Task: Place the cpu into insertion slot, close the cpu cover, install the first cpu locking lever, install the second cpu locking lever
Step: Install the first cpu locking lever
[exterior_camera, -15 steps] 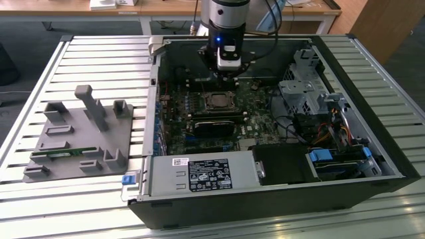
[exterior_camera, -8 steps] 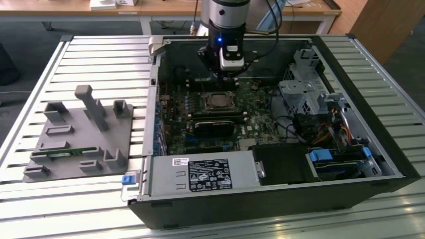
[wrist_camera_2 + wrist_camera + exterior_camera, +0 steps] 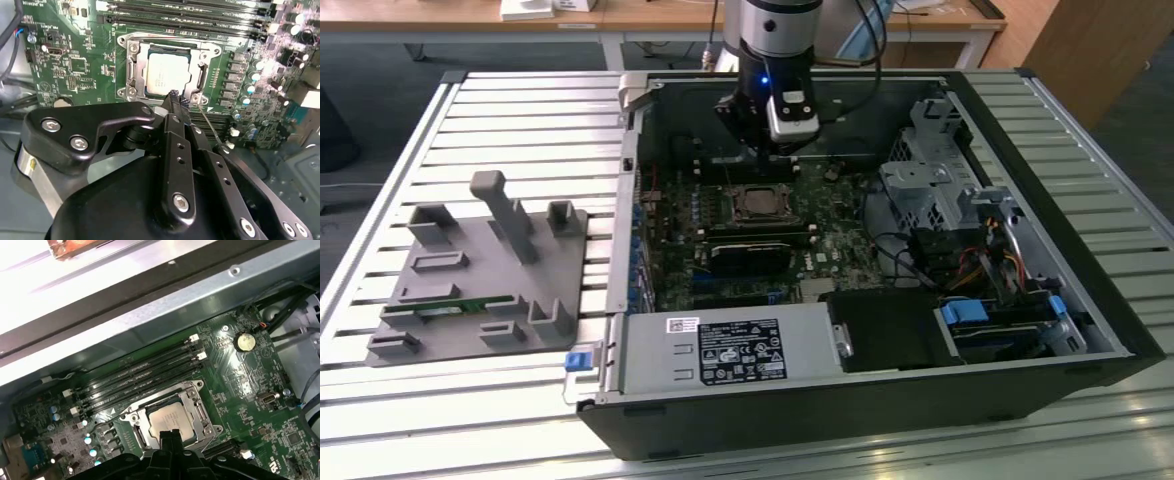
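Shows the cpu point(image 3: 167, 75) seated in the insertion slot point(image 3: 132, 48) beneath the lowered cpu cover point(image 3: 201, 80), directly ahead of the tool point(image 3: 175, 96), tips pressed together on nothing, beside a raised locking lever point(image 3: 210, 125).

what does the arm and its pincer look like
The arm is a silver-grey tube with a black wrist section that carries a small blue light and a silver box on its side. A black cable loops beside it. The pincer is matte black, built of rounded link plates studded with silver screws, narrowing to slim tips.
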### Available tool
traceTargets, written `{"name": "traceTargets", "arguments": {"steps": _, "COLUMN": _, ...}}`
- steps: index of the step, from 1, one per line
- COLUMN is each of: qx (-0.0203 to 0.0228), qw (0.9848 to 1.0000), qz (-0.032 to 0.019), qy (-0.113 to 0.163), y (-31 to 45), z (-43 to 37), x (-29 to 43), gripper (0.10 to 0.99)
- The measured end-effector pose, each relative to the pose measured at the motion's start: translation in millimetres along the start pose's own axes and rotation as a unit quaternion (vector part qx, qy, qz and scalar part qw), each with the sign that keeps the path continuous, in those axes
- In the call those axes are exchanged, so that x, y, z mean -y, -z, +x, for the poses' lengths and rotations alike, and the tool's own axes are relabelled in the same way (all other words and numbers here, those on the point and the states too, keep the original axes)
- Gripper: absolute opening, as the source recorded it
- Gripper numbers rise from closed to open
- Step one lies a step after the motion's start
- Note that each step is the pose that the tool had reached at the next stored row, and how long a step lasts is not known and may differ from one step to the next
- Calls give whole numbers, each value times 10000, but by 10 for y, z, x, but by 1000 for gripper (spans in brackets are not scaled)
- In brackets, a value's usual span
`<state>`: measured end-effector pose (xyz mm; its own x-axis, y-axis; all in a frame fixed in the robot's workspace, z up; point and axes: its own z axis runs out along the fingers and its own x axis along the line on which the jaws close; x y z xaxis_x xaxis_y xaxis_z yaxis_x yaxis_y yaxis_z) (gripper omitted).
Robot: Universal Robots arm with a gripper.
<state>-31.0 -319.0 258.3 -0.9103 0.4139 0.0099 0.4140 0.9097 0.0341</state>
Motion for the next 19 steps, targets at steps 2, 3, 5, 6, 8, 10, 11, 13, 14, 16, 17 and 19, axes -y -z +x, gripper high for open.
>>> {"name": "traceTargets", "arguments": {"steps": 2, "qx": -3, "qw": 9999, "qz": 1, "qy": 106, "y": 0, "z": 0, "x": 0, "gripper": 106}}
{"name": "traceTargets", "arguments": {"steps": 3, "qx": -5, "qw": 9999, "qz": 1, "qy": 159, "y": 0, "z": 0, "x": 0, "gripper": 106}}
{"name": "traceTargets", "arguments": {"steps": 5, "qx": -9, "qw": 9997, "qz": 2, "qy": 257, "y": 0, "z": 0, "x": 0, "gripper": 106}}
{"name": "traceTargets", "arguments": {"steps": 6, "qx": -11, "qw": 9995, "qz": 3, "qy": 309, "y": 0, "z": 0, "x": 0, "gripper": 106}}
{"name": "traceTargets", "arguments": {"steps": 8, "qx": -14, "qw": 9991, "qz": 4, "qy": 421, "y": 0, "z": 0, "x": 0, "gripper": 106}}
{"name": "traceTargets", "arguments": {"steps": 10, "qx": -18, "qw": 9986, "qz": 5, "qy": 534, "y": 0, "z": 0, "x": 0, "gripper": 106}}
{"name": "traceTargets", "arguments": {"steps": 11, "qx": -20, "qw": 9982, "qz": 6, "qy": 592, "y": 0, "z": 0, "x": 0, "gripper": 106}}
{"name": "traceTargets", "arguments": {"steps": 13, "qx": -24, "qw": 9975, "qz": 7, "qy": 710, "y": 0, "z": 0, "x": 0, "gripper": 106}}
{"name": "traceTargets", "arguments": {"steps": 14, "qx": -26, "qw": 9970, "qz": 8, "qy": 771, "y": 0, "z": 0, "x": 0, "gripper": 106}}
{"name": "traceTargets", "arguments": {"steps": 16, "qx": -30, "qw": 9960, "qz": 9, "qy": 898, "y": 0, "z": 0, "x": 0, "gripper": 106}}
{"name": "traceTargets", "arguments": {"steps": 17, "qx": -33, "qw": 9954, "qz": 10, "qy": 961, "y": 0, "z": 0, "x": 0, "gripper": 106}}
{"name": "traceTargets", "arguments": {"steps": 19, "qx": -37, "qw": 9940, "qz": 11, "qy": 1089, "y": 0, "z": 0, "x": 0, "gripper": 106}}
